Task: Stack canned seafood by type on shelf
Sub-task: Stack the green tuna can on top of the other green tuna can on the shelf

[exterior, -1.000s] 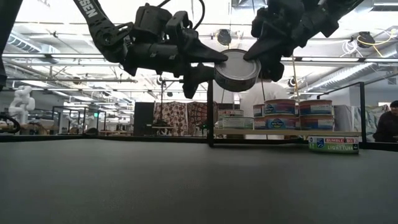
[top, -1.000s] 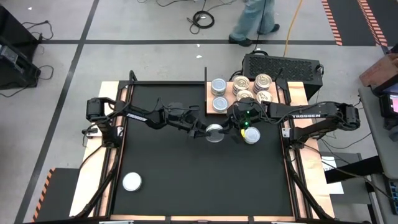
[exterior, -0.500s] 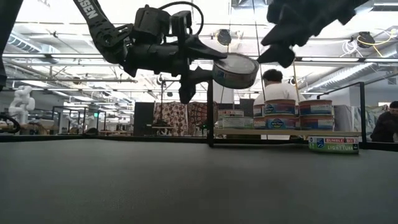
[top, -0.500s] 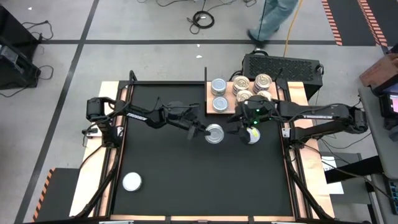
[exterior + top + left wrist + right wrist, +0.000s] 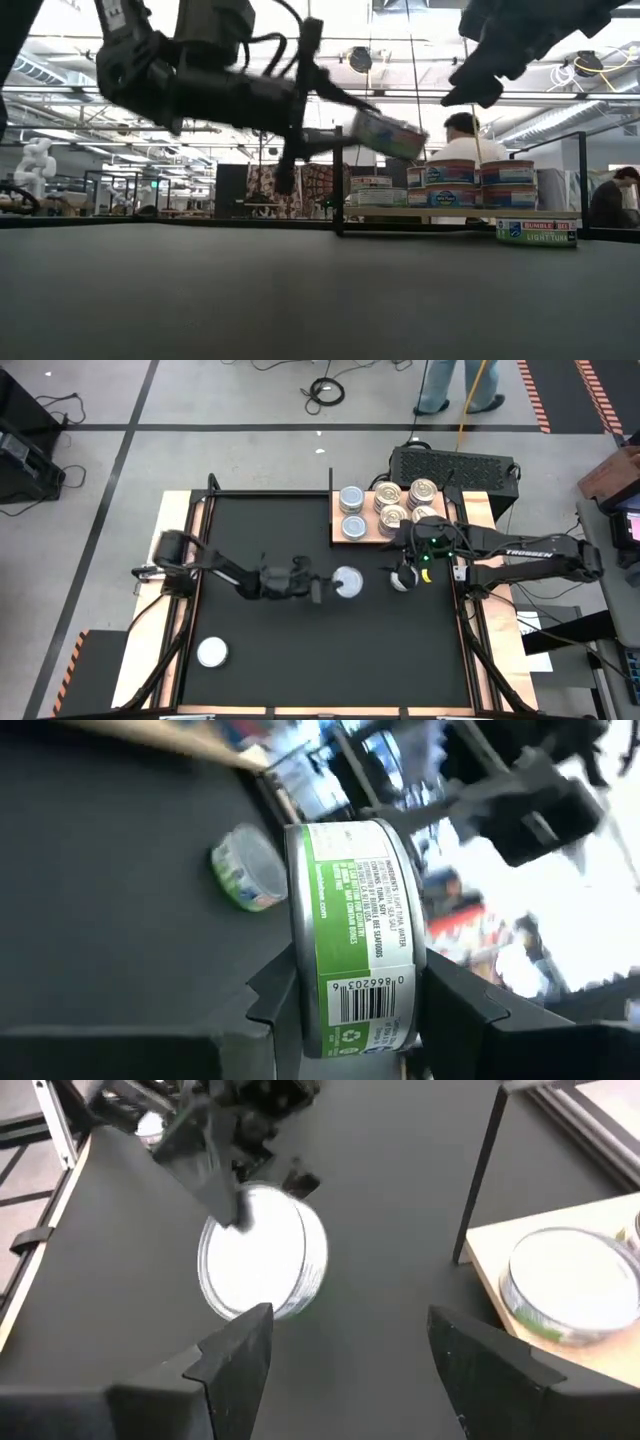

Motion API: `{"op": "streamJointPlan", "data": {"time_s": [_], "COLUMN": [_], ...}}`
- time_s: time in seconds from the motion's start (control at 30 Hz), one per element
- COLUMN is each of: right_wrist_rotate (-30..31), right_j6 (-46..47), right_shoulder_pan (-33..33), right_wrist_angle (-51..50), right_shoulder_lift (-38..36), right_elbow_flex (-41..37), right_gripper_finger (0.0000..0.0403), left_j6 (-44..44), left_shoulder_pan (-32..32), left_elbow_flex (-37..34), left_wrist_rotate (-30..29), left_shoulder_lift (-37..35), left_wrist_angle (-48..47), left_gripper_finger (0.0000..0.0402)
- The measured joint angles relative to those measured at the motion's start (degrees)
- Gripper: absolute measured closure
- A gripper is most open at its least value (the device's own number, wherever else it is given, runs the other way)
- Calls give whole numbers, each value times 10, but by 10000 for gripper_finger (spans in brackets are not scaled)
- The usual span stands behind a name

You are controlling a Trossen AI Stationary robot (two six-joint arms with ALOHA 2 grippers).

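Handed off: silvery tin [image 5: 347,582] pinched by left gripper [image 5: 333,584] above mat, right gripper [image 5: 408,572] wide, empty; tilt risks slip.

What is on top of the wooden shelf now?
On the shelf stand two silvery-topped cans at its left and gold-topped cans at its right. The low view shows the gold-topped ones stacked. How many cans lie beneath the tops cannot be counted from above.

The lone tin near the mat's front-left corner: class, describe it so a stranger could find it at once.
Start at the black mat under both arms. Go to its front-left corner, far from the wooden shelf. The tin lies flat there, silvery top up, the only one with no other can or end effector near it.
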Motion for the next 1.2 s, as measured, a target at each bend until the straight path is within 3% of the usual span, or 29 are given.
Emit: {"op": "streamJointPlan", "data": {"time_s": [0.2,0.43,0.57,0.83,1.03,1.2], "right_wrist_rotate": [-2,-2,-2,-2,-2,-2], "right_j6": [15,23,23,12,2,-5], "right_shoulder_pan": [17,52,68,88,97,99], "right_wrist_angle": [-15,-35,-69,-110,-141,-157], "right_shoulder_lift": [-48,-112,-148,-196,-216,-223], "right_elbow_flex": [-18,-19,-19,-19,-19,-19], "right_gripper_finger": [145,145,145,145,145,145], "left_j6": [-92,-46,-42,-168,-185,-190], "left_shoulder_pan": [-36,-43,-23,18,34,43], "left_elbow_flex": [88,269,333,412,417,417], "left_wrist_rotate": [-149,-295,-343,-422,-476,-480], "left_shoulder_lift": [148,248,264,263,263,263], "left_wrist_angle": [136,172,137,-94,-104,-104], "left_gripper_finger": [254,254,254,254,254,254]}}
